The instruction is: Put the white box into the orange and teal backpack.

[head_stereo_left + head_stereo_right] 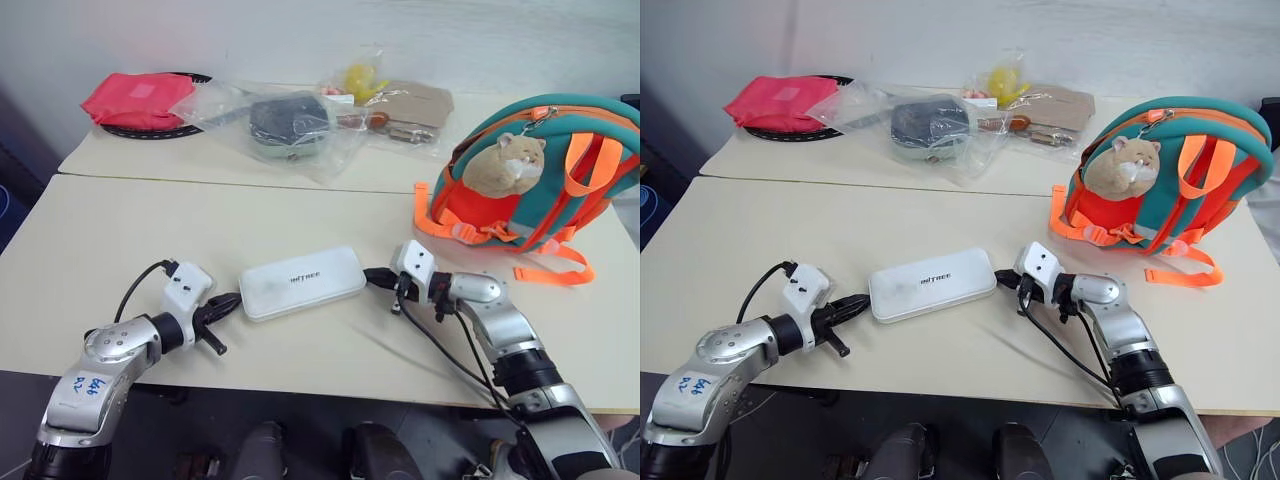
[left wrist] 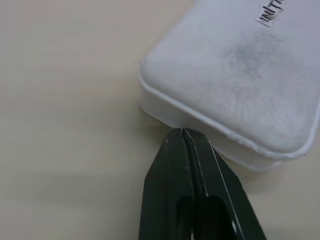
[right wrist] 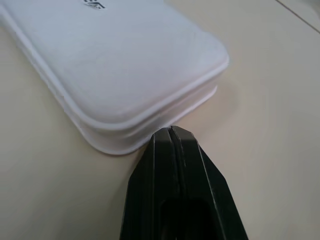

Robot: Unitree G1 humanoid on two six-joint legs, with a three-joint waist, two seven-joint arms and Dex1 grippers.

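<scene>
Your left end effector [image 1: 228,303] and right end effector [image 1: 377,279] are both fully closed, gripping nothing. Their tips press opposite ends of the white box [image 1: 301,282], frame centre.

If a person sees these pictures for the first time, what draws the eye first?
The white box lies flat at the table's middle, with the shut left tool and the shut right tool pressing its two short ends. To the right stands the orange and teal backpack, a plush hamster on its front.
</scene>
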